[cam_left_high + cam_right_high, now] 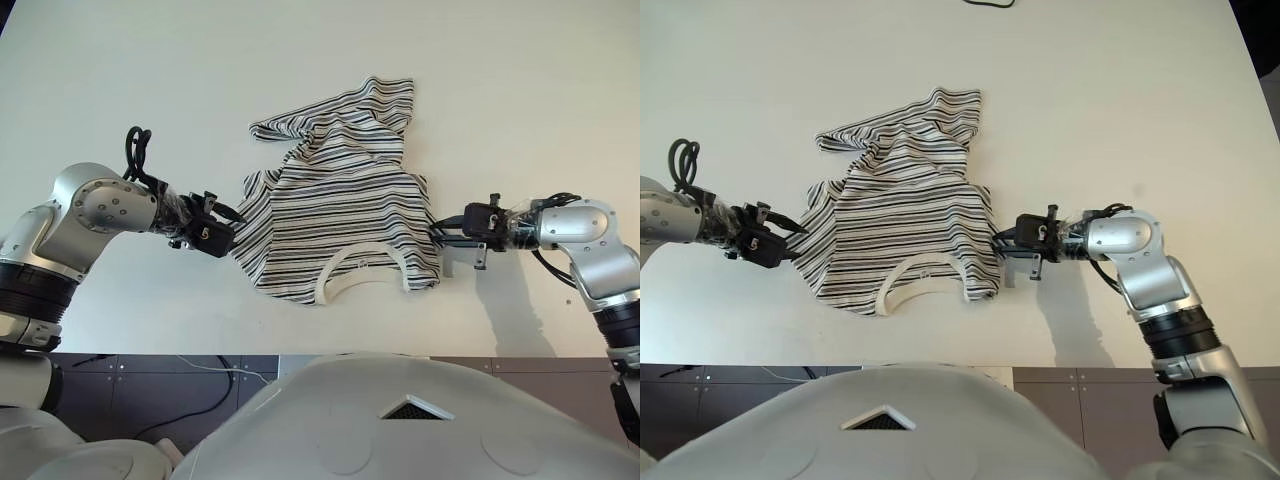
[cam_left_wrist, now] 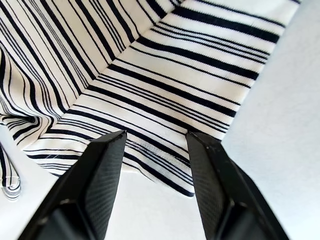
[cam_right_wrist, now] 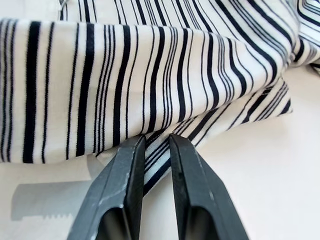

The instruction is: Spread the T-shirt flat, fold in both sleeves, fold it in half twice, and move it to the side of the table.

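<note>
Looking down from the head, you see the T-shirt lying rumpled on the white tabletop, roughly midway between the two arms. It is striped dark on white. Its white neckband lies at the near edge, toward the robot, with the opening facing up. The near half of the shirt lies fairly smooth. The far half is bunched and twisted, with creases running up to a ridge at the far end, so the cloth is not flat there.

Your left hand sits at the shirt's left edge, low over the tabletop. From the left wrist you can see its fingers standing wide apart, with the striped edge of the cloth lying across the gap at their tips. Nothing is clamped, and the fabric there rests flat on the tabletop.

Your right hand sits at the shirt's right edge, on the side nearer the neckband. From the right wrist you can see its fingers drawn narrow, almost together, with the striped fabric between their tips but not pinched, so this hand is not holding the T-shirt. Just past the fingertips the cloth rises in a rounded fold off the tabletop.

Both arms come in from opposite sides, on roughly the same line across the shirt's near half. A dark cable lies at the far edge of the tabletop, well apart from the shirt.
</note>
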Motion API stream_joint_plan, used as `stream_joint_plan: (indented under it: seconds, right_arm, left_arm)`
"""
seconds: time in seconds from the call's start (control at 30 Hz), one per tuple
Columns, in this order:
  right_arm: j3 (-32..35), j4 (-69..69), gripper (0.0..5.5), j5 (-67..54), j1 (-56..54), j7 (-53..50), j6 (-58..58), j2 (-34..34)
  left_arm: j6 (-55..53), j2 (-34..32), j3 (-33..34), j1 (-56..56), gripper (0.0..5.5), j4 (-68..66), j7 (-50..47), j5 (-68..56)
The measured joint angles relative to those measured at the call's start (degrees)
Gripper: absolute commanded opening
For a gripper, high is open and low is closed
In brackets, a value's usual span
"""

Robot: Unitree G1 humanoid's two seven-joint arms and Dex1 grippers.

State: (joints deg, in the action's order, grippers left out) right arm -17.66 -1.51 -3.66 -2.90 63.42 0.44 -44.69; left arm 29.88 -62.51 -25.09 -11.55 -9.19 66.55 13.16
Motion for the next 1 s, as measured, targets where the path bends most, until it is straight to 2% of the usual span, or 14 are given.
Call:
stream_joint_plan:
  seconds: [0.33,0.73,1.0]
  right_arm:
    - [8.56,2.23,0.86,-8.41,10.61,3.65,2.39,-6.87]
    - [14.67,8.73,0.86,-9.01,21.0,1.4,5.2,-10.62]
    - [16.05,10.02,0.86,-8.24,23.13,0.19,5.46,-12.06]
  left_arm:
    - [3.44,-5.37,1.74,6.7,2.26,3.62,-5.94,0.27]
    - [-3.57,-9.67,5.58,19.49,2.26,13.33,-6.68,-8.54]
    - [-7.8,-11.29,7.47,25.21,2.26,17.43,-6.57,-12.22]
